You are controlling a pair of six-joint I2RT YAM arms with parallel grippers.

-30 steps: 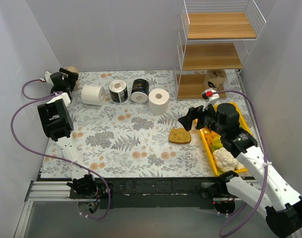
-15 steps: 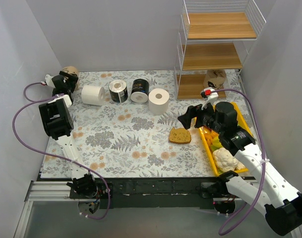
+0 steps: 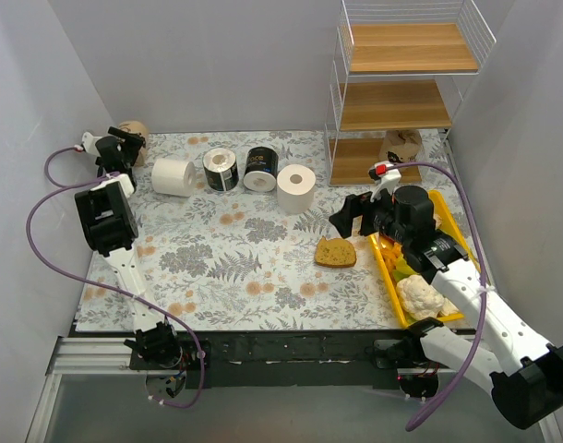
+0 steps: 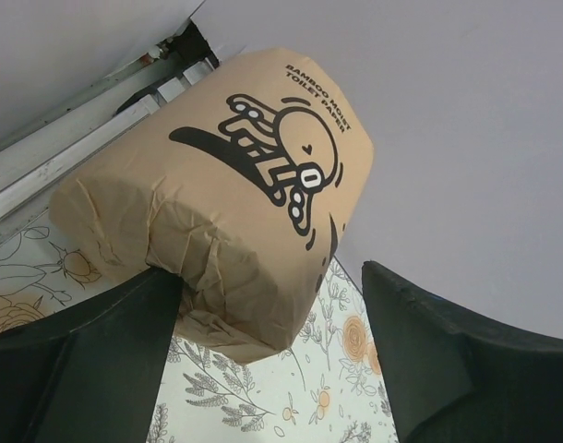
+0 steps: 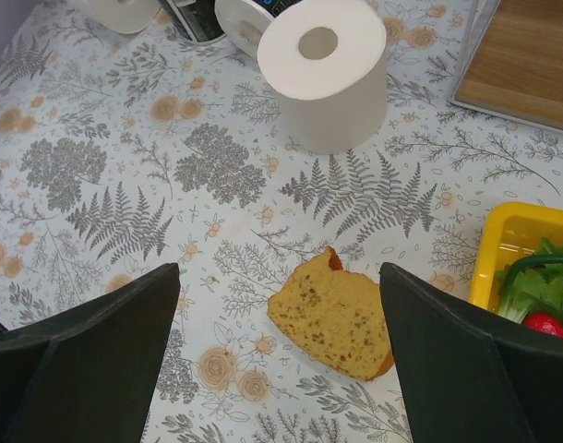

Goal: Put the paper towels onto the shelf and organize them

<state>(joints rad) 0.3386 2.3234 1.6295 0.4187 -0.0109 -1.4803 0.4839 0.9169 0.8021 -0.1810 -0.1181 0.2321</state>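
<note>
A tan paper towel roll with dark print (image 4: 226, 194) lies in the far left corner of the table (image 3: 134, 130). My left gripper (image 4: 272, 365) is open in front of its near end, and the left finger (image 4: 78, 369) touches it. In the top view the left gripper (image 3: 123, 144) is right at this roll. A white roll (image 3: 173, 175) lies on its side, beside two black-wrapped rolls (image 3: 221, 169) (image 3: 260, 168) and an upright white roll (image 3: 296, 188) (image 5: 323, 74). Another tan roll (image 3: 401, 146) stands on the bottom board of the shelf (image 3: 406, 103). My right gripper (image 3: 353, 218) (image 5: 277, 369) is open and empty above the bread.
A brown bread slice (image 3: 336, 251) (image 5: 335, 318) lies on the floral table cover. A yellow tray (image 3: 389, 273) (image 5: 521, 242) of vegetables sits at the right, under my right arm. Grey walls close in on the left, back and right.
My left gripper has crept further into the far left corner, up to the tan roll. My right gripper has shifted slightly left and back above the bread.
</note>
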